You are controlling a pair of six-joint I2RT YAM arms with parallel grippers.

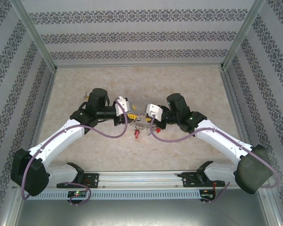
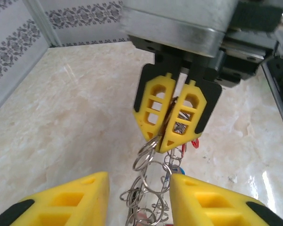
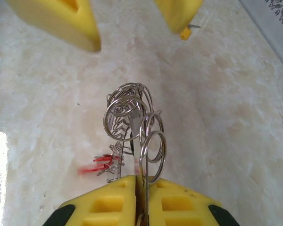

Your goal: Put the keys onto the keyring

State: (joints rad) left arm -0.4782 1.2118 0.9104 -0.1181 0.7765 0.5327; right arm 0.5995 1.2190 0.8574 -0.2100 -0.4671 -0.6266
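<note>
Between left gripper (image 2: 139, 190) and right gripper (image 3: 142, 186), one keyring (image 3: 132, 113); nearby, one yellow-headed key (image 3: 184, 32).

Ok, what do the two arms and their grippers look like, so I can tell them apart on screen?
They match. The left arm and right arm have white shells, black rounded joints and a purple cable looping alongside each. The left gripper and right gripper carry yellow wedge-shaped fingers with rectangular cut-outs and black backing.

The right gripper (image 2: 166, 141) has its yellow fingers (image 2: 153, 108) pinched together on the keyring (image 2: 147, 160), a tangle of silver loops (a red tag (image 2: 195, 143) peeks beside it) over the marbled counter (image 2: 61, 127). The left gripper (image 2: 140, 181) has its fingers (image 2: 70, 200) spread apart on either side of the loops.
</note>
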